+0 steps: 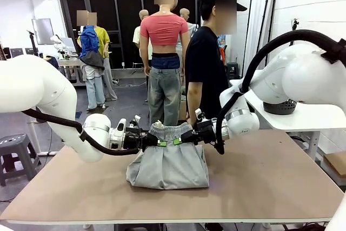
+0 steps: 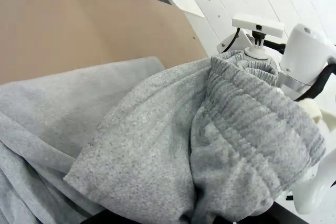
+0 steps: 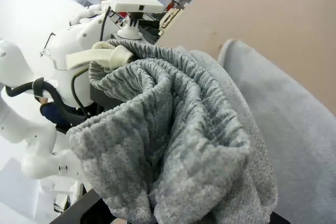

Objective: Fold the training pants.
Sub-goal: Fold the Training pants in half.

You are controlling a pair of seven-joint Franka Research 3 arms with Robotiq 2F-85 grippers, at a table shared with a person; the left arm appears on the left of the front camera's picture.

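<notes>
Pants (image 1: pixel 168 163), soft grey with ribbed waistband, are lying at frame centre on the table (image 1: pixel 270 182), bare board all round; left gripper (image 1: pixel 160 144) and right gripper (image 1: pixel 177 141) are pinching the waistband shut, lifting it.

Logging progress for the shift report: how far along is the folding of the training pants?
Partly done. The training pants lie on the table, lower part already doubled. In hand: the left gripper and right gripper hold the waistband lifted. Left: laying the waistband end down.
</notes>
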